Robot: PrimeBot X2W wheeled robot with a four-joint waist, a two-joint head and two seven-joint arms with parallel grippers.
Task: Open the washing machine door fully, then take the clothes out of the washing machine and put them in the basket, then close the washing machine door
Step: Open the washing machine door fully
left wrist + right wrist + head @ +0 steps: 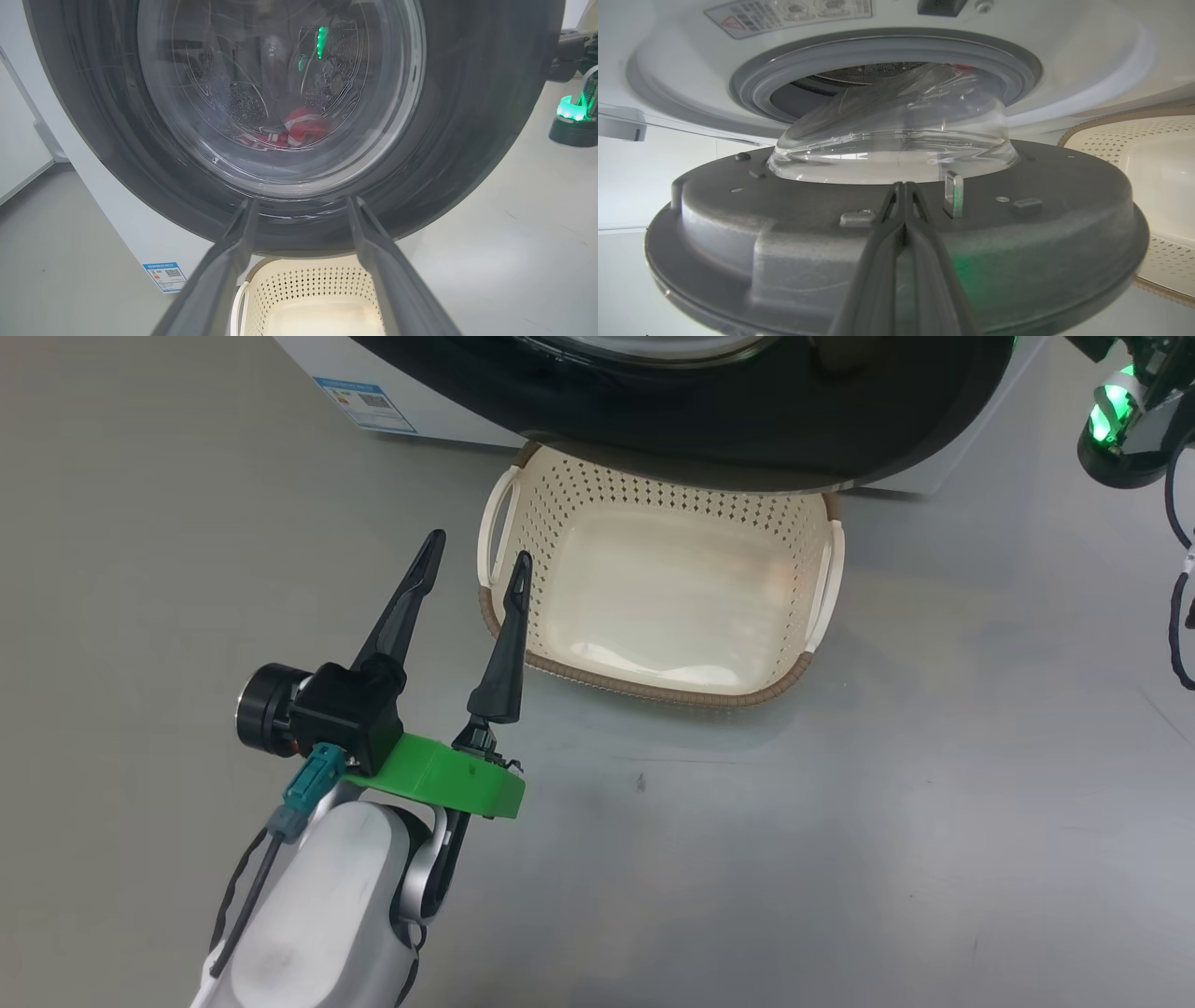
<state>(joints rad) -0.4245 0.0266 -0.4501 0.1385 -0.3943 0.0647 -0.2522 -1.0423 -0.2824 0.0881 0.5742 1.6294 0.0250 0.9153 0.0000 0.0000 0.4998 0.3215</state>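
Observation:
The washing machine door (472, 116), with its black rim and clear bowl window, stands partly open from the white washing machine (1064, 56). Red clothes (303, 131) show through the glass, lying in the steel drum. Below the door the cream basket (653, 686) sits on the floor with nothing in it. My left gripper (478, 551) is open and holds nothing, just left of the basket and pointing at the door. My right gripper (903, 187) is shut with nothing in it. Its tips are at the door's grey inner face (784, 233), beside the latch hook (954, 186).
The grey gasket (752, 88) rings the drum mouth behind the glass bowl. A blue sticker (366, 403) marks the washer's lower left front. My right arm's wrist, lit green (1116, 415), hangs at the upper right. Bare grey floor (840, 849) lies before the basket.

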